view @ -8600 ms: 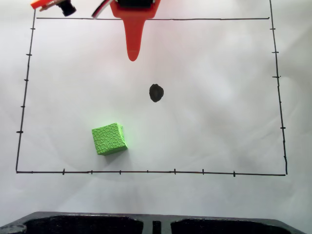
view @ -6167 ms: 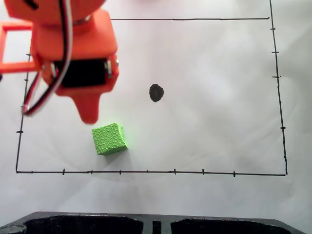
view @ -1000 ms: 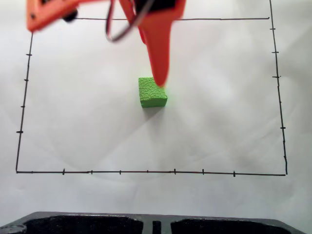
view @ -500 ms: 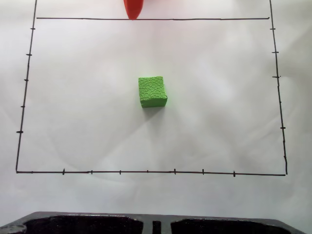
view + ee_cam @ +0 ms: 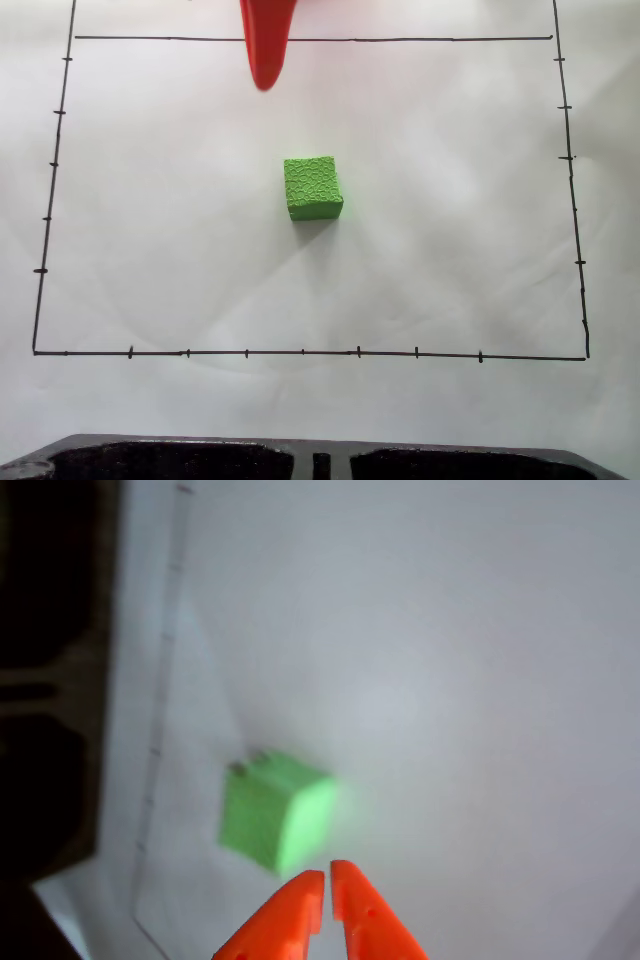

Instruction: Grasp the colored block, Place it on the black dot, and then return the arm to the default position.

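one colored block (image 5: 313, 187), bright green with a pebbled top; one gripper (image 5: 327, 878), jaws pressed together, empty.

The colored block (image 5: 313, 188) stands alone near the middle of the white paper (image 5: 450, 250), the sole obstacle inside the black border lines (image 5: 300, 353). Bare paper surrounds it on every side. The gripper (image 5: 327, 879), fingertips nearly touching, sits apart from the block.

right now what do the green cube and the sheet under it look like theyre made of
The green cube: probably foam or soft plastic, matte, with a cracked, pebbled skin. The sheet: white paper, matte, faintly creased, with hand-drawn black border lines.
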Motion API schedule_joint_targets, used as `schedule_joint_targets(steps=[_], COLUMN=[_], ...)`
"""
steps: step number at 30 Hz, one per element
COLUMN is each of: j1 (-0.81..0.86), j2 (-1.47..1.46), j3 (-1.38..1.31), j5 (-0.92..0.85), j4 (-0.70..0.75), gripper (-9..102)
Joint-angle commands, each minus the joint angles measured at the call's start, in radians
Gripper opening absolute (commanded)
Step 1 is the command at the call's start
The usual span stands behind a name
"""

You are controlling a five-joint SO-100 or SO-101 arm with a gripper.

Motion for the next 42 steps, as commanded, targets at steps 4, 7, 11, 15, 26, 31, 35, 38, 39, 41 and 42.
schedule_joint_targets(steps=[4, 7, 11, 15, 26, 31, 35, 38, 39, 41, 42], j1=[0.006, 0.014, 0.032, 0.037, 0.009, 0.009, 0.012, 0.029, 0.031, 0.031, 0.031], j2=[0.052, 0.078, 0.092, 0.092, 0.094, 0.094, 0.094, 0.094, 0.094, 0.094, 0.094], j3=[0.083, 0.114, 0.146, 0.149, 0.16, 0.16, 0.16, 0.16, 0.16, 0.16, 0.16], j5=[-0.005, 0.0, -0.025, -0.018, 0.002, 0.0, 0.008, 0.026, 0.029, 0.029, 0.029], j4=[-0.086, -0.081, -0.064, -0.077, -0.106, -0.106, -0.106, -0.106, -0.106, -0.106, -0.106], gripper=[0, 0, 0, 0, 0, 0, 0, 0, 0, 0, 0])
